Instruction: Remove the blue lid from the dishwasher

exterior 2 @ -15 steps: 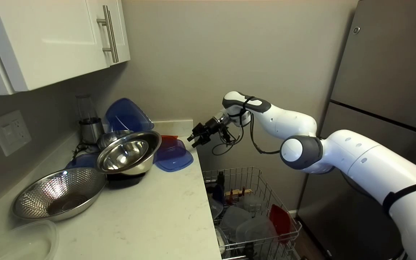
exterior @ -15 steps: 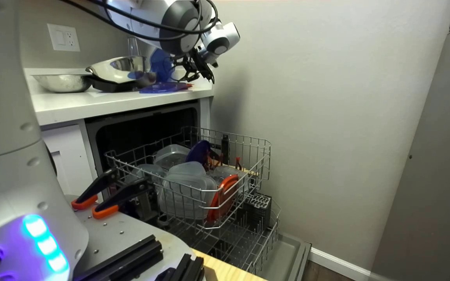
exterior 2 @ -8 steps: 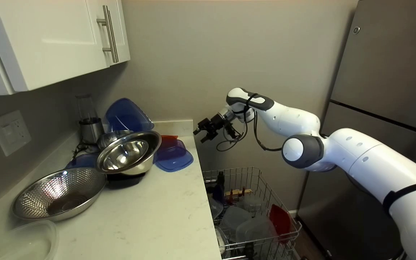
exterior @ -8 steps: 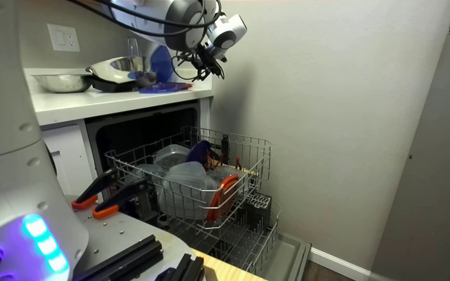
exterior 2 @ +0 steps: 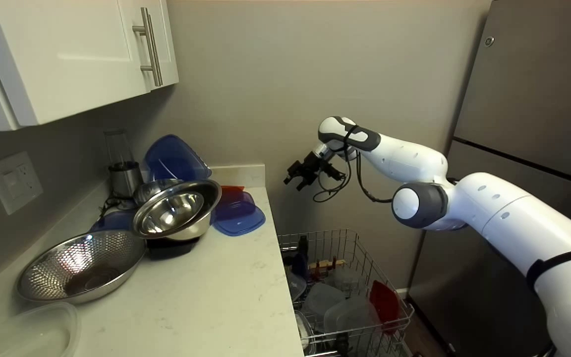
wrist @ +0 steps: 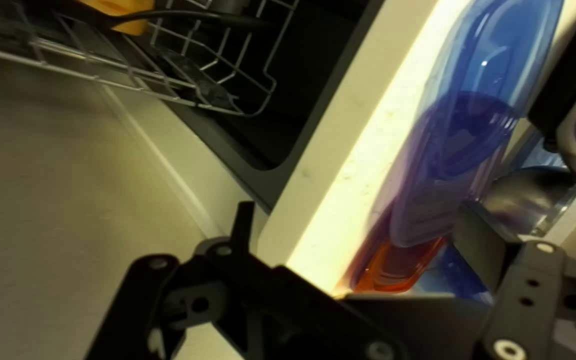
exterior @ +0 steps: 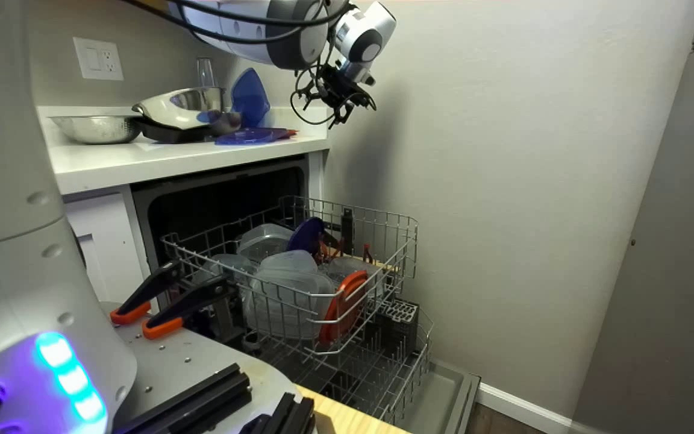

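Blue lid (exterior 2: pixel 242 225) lay flat near the far end of the pale, veined counter (exterior 2: pixel 206 287), outside the dishwasher (exterior: pixel 220 202), overlapping an orange-red lid (exterior 2: pixel 234 206).

From the left in an exterior view, I had a white cabinet (exterior 2: pixel 77 54) overhead, a wall plate (exterior 2: pixel 14 182) below it, a clear tub (exterior 2: pixel 23 337) nearest the camera, a perforated steel colander (exterior 2: pixel 92 272), tilted steel bowls (exterior 2: pixel 169 213) and a tilted blue plastic piece (exterior 2: pixel 174 158) behind those. Past the counter's edge, the wire rack (exterior: pixel 395 229) stood pulled out, holding clear containers (exterior: pixel 290 298), a dark blue piece (exterior: pixel 306 235) and an orange-red one (exterior: pixel 347 310) on edge. Tall grey doors (exterior 2: pixel 518 99) filled the far right.

Compared with a second earlier, my gripper (exterior 2: pixel 293 184) had moved rightward in both exterior views, from near the lids to beyond the counter's edge. Its jaws stood wide apart. Lids, bowls and rack had not shifted.
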Robot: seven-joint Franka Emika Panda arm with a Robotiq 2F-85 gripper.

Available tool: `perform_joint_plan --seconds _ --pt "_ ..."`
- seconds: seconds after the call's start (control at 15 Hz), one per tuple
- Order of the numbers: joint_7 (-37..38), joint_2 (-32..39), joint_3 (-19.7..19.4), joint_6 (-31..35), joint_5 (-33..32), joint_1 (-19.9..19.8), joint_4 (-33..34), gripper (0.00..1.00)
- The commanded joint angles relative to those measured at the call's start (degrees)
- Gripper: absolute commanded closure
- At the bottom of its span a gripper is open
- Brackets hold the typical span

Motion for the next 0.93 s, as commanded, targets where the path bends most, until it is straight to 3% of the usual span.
perform_joint_plan --seconds 0.0,0.67,0.73,0.87 --pt "5.1 -2.74 -3.88 -1.29 -5.44 -0.75 -1.13 0.0" --pt "9.07 -5.65 -12.78 -9.17 -14.05 0.89 -0.75 0.0" --pt "7.37 -3.91 -11.34 -6.63 -12.18 0.37 -0.04 0.0" --pt "7.46 -4.22 -12.12 -7.31 -12.69 0.59 -0.04 0.0"
